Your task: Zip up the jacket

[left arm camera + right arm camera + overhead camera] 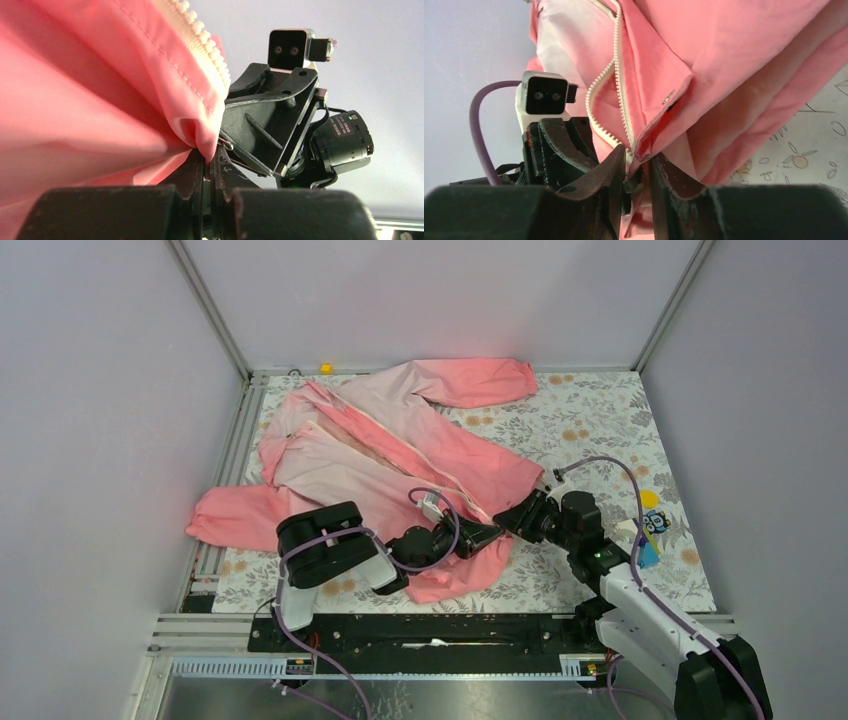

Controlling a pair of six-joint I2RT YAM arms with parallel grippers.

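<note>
Jacket point(400, 440) hem pinched in left claw point(208, 167); right claw point(636, 172) tip-to-tip opposite, grip unclear.

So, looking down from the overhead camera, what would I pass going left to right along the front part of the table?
jacket sleeve end → left arm's black wrist block → left end effector → right end effector → small blue-and-yellow object near the right edge.

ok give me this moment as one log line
left gripper: shut on jacket fabric | right gripper: jaws slightly apart at zipper bottom, grip unclear | zipper: unzipped
</note>
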